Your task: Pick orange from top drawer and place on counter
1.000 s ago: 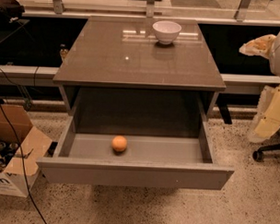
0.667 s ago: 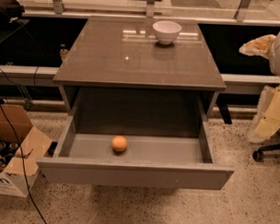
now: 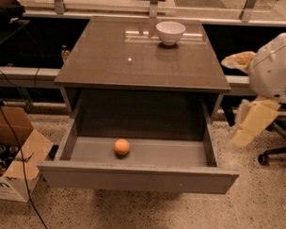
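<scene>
1. Here, the drawer (image 3: 136,178) stands pulled well out toward the camera. Its front panel is the nearest edge, and its side walls run back under the counter (image 3: 135,59).
2. Orange (image 3: 122,147) sits on the drawer floor, left of middle. It is near the front panel but apart from it and touches no wall. There is bare floor on both sides, more to its right.
3. The front strip of the drawer floor is open from above. The back part lies under the counter, in shadow.
4. Counter top is glossy and bare over most of its face. Bowl (image 3: 170,32) stands upright near the far edge, right of centre. The near, left and right edges carry nothing.
5. Gripper (image 3: 250,124) hangs off the cabinet's right side, outside the drawer's right wall and well apart from the orange. It holds nothing that shows. It is open.
6. Arm housing (image 3: 276,69), pale and rounded, sits above the gripper, right of the counter's right edge.
7. Floor, left: an open cardboard box (image 3: 14,163) stands just beside the drawer's left front corner, one flap lying toward the drawer.
8. Floor, right: a chair base (image 3: 276,152) with a caster, beyond the gripper.
9. Behind the counter is a rail with upright posts (image 3: 154,6). There are dark recesses on either side of the cabinet.
</scene>
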Robot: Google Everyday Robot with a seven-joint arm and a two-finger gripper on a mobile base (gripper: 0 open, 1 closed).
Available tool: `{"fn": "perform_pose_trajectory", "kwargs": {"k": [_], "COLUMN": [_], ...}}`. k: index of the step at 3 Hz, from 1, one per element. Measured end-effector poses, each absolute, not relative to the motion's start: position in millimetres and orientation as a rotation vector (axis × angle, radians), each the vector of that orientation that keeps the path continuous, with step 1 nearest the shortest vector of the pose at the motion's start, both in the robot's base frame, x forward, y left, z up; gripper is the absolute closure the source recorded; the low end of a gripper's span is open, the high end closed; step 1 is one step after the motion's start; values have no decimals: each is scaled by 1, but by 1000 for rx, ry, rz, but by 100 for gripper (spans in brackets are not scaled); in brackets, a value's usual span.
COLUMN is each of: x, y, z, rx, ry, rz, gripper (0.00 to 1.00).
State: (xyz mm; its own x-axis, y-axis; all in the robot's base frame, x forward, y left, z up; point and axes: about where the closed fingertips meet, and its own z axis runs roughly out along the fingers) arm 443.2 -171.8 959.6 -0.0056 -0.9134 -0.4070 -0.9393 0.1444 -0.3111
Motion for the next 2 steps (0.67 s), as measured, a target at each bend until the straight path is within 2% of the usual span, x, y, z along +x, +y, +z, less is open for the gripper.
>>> {"fn": "perform_pose_trajectory", "kwargs": {"k": [2], "x": [472], "y": [-119], "z": [915], "rx": [-1743], "ry": [1821], "rz": [223], "gripper": [0]}}
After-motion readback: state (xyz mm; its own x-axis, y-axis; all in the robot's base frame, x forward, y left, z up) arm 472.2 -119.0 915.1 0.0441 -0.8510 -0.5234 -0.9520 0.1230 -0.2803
